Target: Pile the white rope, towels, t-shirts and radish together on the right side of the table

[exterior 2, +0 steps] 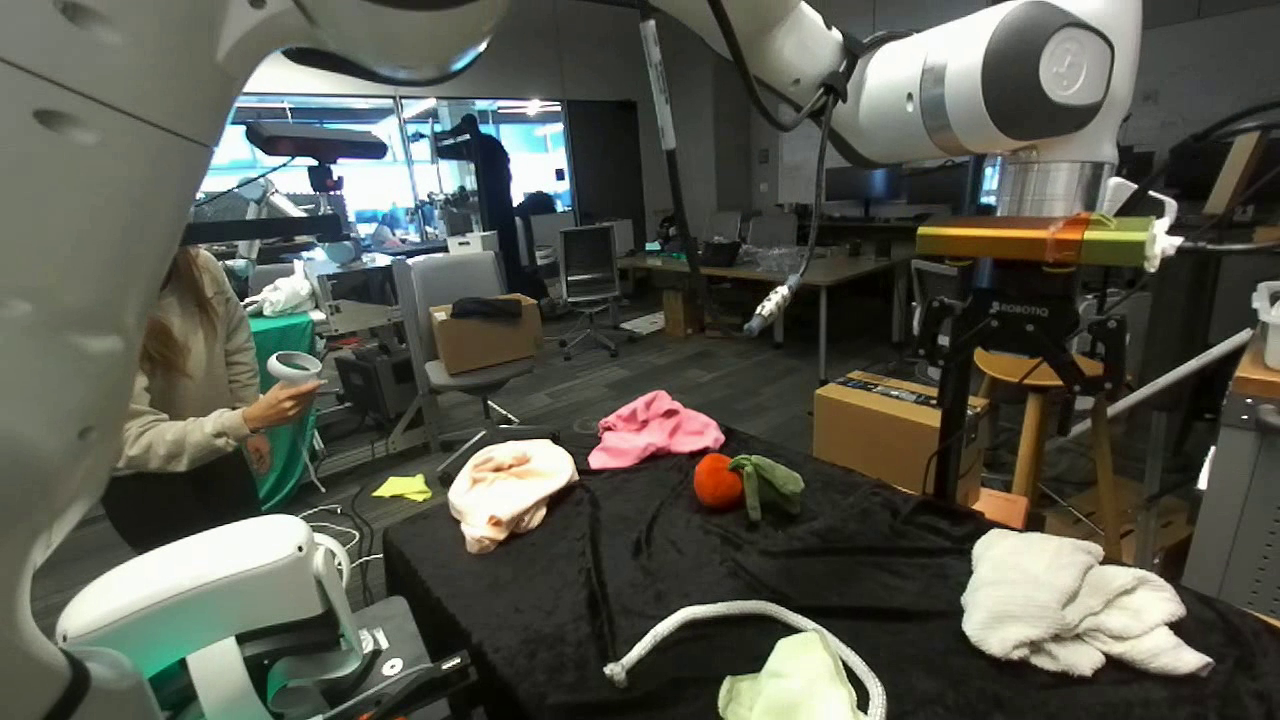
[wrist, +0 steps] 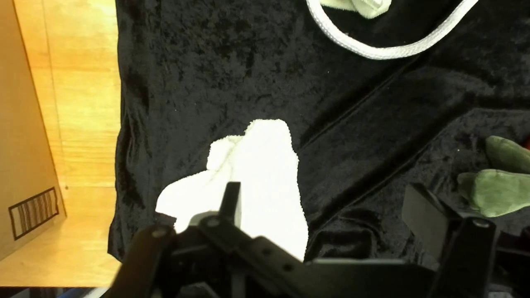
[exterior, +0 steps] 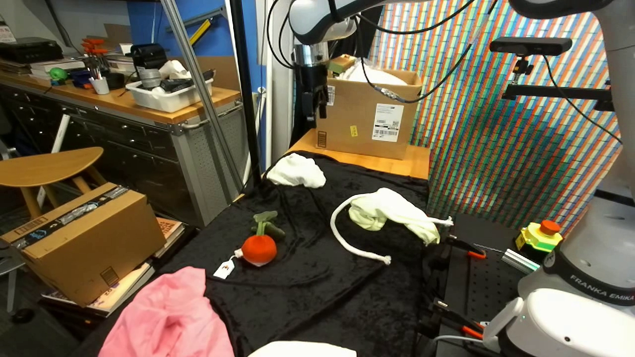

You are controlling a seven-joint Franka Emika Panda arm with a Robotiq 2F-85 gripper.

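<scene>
My gripper is open and empty, high above the table near the white towel. In the wrist view the open fingers show with one finger over the towel and the other over black cloth. The white rope lies curved, partly covered by a pale green cloth. The plush red radish with green leaves lies mid-table, apart from the others. A pink cloth lies at the table's far end from the box. A peach cloth lies near it.
A cardboard box stands on the bare wooden table end, close to the gripper. Another box stands beside the table. Black clamps and an emergency stop are near the robot base. A person holds a controller.
</scene>
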